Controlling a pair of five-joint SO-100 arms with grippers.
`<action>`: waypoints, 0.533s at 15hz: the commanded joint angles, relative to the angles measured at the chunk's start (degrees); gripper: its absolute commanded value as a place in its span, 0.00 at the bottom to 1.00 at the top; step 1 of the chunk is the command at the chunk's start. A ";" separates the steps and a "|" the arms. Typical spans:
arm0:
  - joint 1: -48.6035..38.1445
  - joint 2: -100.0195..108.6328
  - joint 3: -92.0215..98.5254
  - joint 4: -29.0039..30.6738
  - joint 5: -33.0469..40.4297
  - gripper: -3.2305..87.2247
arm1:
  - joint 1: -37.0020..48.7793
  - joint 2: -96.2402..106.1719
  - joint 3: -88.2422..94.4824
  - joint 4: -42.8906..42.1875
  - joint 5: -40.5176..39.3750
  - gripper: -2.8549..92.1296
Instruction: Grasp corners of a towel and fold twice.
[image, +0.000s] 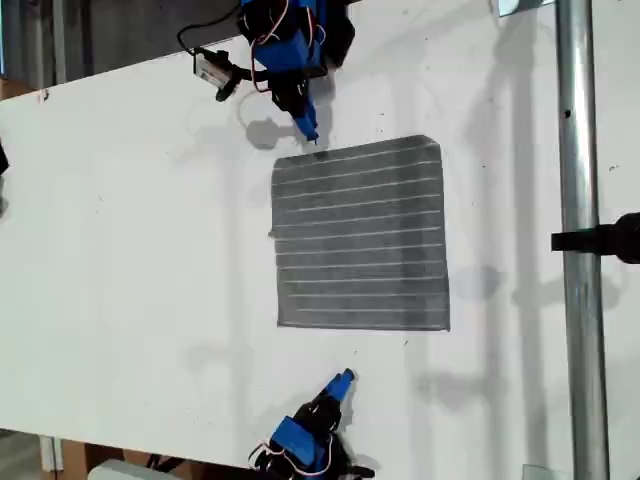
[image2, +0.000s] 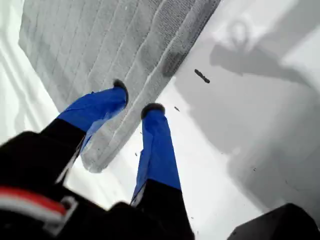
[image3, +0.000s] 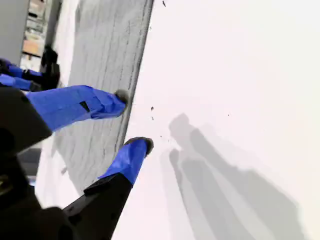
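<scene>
Plainly lying flat and unfolded: the towel (image: 360, 235), spread on the white table (image: 120, 250) right of centre in the exterior view, stripes running across, all four corners out. Nothing folded yet, so probably the very start of the task.

At the upper middle of the exterior view, reaching down with my second gripper (image: 310, 132) to the towel's upper-left corner (image: 278, 160). Released, with jaws parted in the second wrist view (image3: 134, 120), one finger over the cloth and the other over bare table. Straddling the edge like that most likely to close on the corner from both sides.

At the lower middle of the exterior view, waiting with my first gripper (image: 343, 378), apart from the towel's lower edge and right of the lower-left corner (image: 282, 322). Likewise released, fingers spread in the first wrist view (image2: 136, 99), pointed at that edge; seemingly lined up for the matching corner so both lift together. Cannot tell its height above the table.

No containers anywhere in view; only a metal pole (image: 578, 150) at the right of the exterior view.
</scene>
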 joint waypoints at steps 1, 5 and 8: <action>-8.70 0.26 0.26 -0.44 -45.35 0.03 | 0.00 0.35 -0.53 0.79 -0.26 0.16; -9.23 0.26 0.26 -0.44 -43.68 0.03 | 3.78 0.35 -0.79 0.70 0.18 0.16; -10.02 0.26 0.18 -0.35 -44.03 0.03 | 4.04 0.35 -0.97 0.44 -0.35 0.13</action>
